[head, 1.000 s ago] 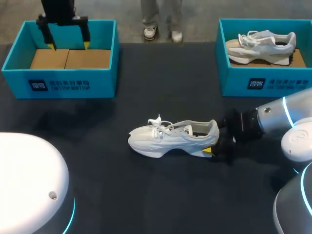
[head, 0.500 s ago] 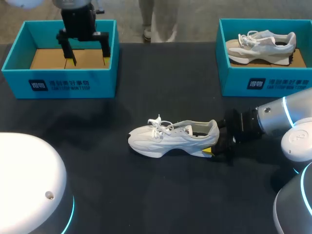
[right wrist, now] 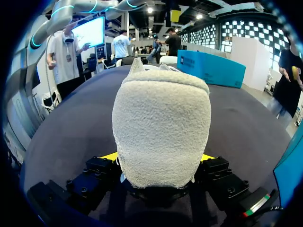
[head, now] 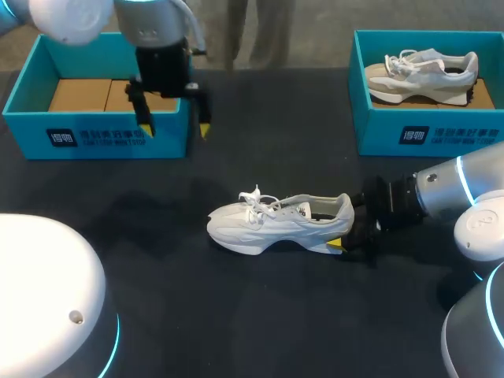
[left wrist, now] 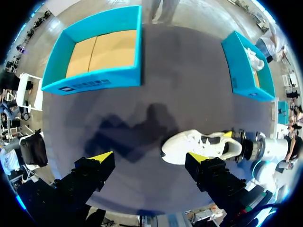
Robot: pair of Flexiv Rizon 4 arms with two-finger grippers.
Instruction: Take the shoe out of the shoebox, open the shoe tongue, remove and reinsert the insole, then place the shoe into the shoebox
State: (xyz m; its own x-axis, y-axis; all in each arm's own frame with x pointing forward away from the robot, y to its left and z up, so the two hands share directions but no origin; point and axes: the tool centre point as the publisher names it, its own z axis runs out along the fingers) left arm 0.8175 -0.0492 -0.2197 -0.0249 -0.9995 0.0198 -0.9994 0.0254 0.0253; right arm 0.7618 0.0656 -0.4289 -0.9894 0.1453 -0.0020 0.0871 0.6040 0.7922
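Head view: my right fingers clamp the shoe by its heel mid-worktop. My left fingers, apart beside the far-left shoebox, should approach the tongue slowly.

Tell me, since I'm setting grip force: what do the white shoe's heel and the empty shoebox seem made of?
The white shoe: its heel looks like fuzzy, fleece-like fabric, matte; the nap shows in the right wrist view. The empty shoebox: likely cardboard; its floor is plain matte brown with a centre seam, the walls smooth teal, probably printed.
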